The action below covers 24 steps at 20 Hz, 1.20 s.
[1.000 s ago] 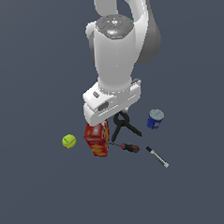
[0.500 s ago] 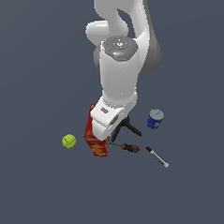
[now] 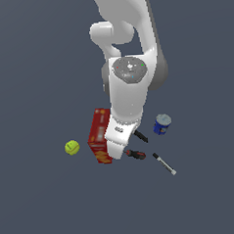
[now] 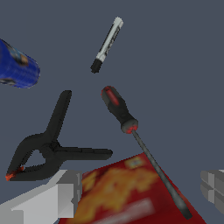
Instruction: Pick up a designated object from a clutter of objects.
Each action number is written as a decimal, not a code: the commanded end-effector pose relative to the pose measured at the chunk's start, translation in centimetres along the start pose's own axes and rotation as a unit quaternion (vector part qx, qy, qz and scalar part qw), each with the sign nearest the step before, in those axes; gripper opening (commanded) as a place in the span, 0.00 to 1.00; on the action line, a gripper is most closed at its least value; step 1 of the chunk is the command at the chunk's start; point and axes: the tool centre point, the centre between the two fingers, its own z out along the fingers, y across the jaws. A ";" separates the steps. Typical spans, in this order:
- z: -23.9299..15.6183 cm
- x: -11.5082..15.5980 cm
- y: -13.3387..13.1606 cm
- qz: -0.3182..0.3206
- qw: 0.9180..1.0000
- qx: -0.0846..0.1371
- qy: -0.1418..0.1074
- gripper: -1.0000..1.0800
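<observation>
No lettering can be read anywhere. The red box (image 4: 131, 192) carries yellow and white printing too blurred to make out, and the blue can (image 4: 17, 65) has a label patch that is equally illegible

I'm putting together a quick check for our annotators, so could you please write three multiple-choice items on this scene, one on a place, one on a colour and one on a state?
1. In the wrist view, where does the screwdriver's shaft run?
A. across a corner of the red box
B. under the blue can
C. through the clamp

2. What colour is the ball?
A. blue
B. yellow-green
C. red

3. How is the gripper?
A. shut on the marker pen
B. shut on the clamp
C. open, holding nothing

Answers:
1 A: the screwdriver has its shaft over the red box.
2 B: the ball shows yellow-green.
3 C: the gripper has its fingers wide apart, nothing between.
</observation>
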 end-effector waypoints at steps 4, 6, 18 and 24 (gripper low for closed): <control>1.8 0.8 0.4 -0.079 0.997 -0.001 0.003 0.96; 2.4 1.1 0.5 -0.106 0.994 -0.001 0.005 0.96; 4.9 2.3 0.9 -0.208 0.978 -0.003 0.011 0.96; 5.2 2.4 1.0 -0.221 0.975 -0.003 0.012 0.96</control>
